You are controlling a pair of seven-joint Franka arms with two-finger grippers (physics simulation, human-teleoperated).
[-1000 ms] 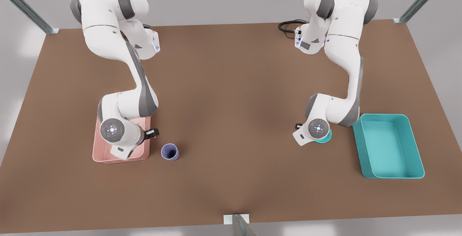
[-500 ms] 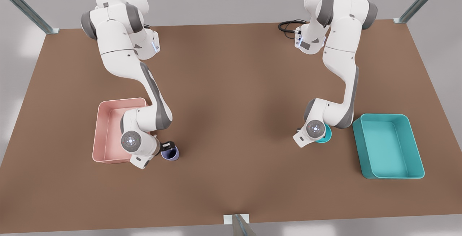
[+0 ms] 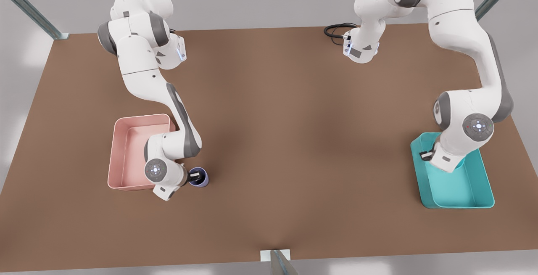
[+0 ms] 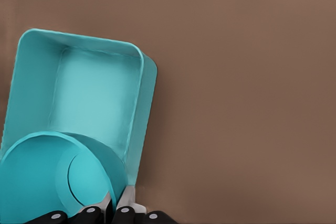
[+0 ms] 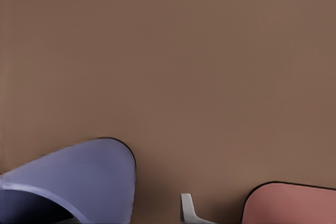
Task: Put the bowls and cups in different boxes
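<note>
Holding teal bowl in our left gripper, fingers clamped on rim, above teal box. Our right gripper at cup, pink box at cup's 3 o'clock; fingers' state we cannot tell.

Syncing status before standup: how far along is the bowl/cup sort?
Done: nothing is in a box yet. In hand: the left gripper holds the teal bowl by its rim above the teal box. The right gripper is at the lavender cup, which stands on the table beside the pink box. Left: release the bowl, lift the cup into the pink box.
</note>
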